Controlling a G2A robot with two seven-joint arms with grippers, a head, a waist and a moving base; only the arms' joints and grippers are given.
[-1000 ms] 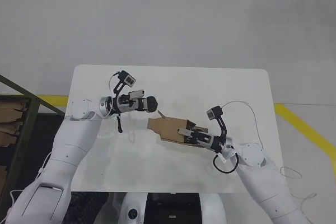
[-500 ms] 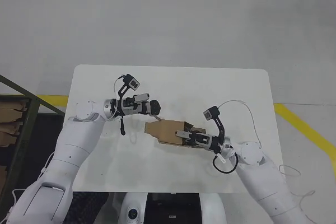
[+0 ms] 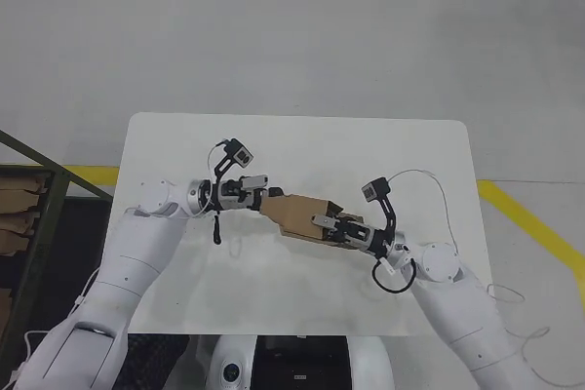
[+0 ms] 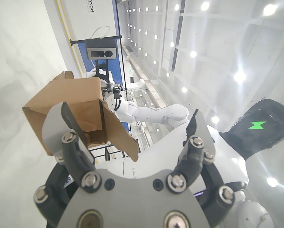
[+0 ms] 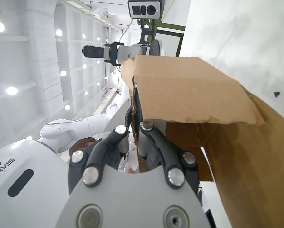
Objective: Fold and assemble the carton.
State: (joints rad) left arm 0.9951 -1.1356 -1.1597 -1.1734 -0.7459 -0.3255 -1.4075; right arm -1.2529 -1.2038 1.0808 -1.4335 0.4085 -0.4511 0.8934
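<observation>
carton (image 3: 297, 213): light, creasable card, we judge; hold near folds | right gripper (image 5: 135, 119) pinched on a wall edge | left gripper (image 4: 130, 110) spread wide, seemingly astride an end flap

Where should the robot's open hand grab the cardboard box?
Probably the thin flap at the open end of the carton, coming in from the side away from the right gripper, which pinches a wall at the other end. The flap sticks out toward the left gripper, and its flat sheet should slip between the open jaws.
</observation>
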